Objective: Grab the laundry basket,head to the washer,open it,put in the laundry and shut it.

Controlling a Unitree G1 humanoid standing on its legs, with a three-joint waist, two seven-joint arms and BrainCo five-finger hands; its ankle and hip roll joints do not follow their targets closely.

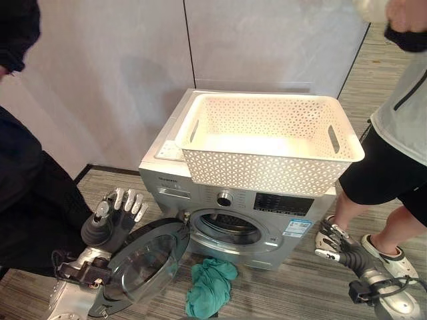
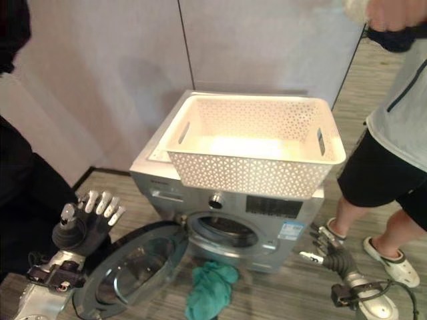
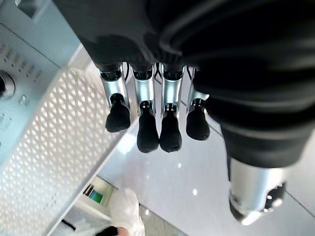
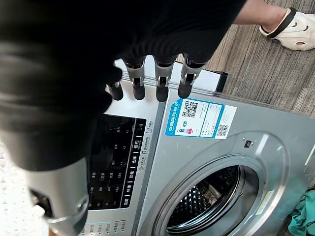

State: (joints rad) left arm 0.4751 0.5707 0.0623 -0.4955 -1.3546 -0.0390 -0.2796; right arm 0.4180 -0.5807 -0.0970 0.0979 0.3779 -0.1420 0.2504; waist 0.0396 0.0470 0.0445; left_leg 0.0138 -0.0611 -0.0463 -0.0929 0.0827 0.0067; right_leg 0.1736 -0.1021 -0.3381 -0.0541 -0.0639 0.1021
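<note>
A cream lattice laundry basket [image 1: 267,143] sits on top of the silver washer [image 1: 293,217], and I see nothing inside it. The washer's round door [image 1: 143,267] hangs wide open to the left, baring the drum opening [image 1: 227,229]. A teal cloth [image 1: 210,287] lies crumpled on the floor just below the opening. My left hand [image 1: 117,213] is raised beside the open door, fingers straight and holding nothing. My right hand [image 1: 333,241] hovers low by the washer's right front corner, fingers relaxed and holding nothing; in the right wrist view its fingers [image 4: 160,83] point at the control panel [image 4: 118,162].
A person in black shorts and white shoes [image 1: 390,257] stands close on the washer's right. Another person in dark clothes [image 1: 27,200] is at the left edge. A pale wall [image 1: 133,67] rises right behind the washer. Wood-look floor [image 1: 307,290] lies in front.
</note>
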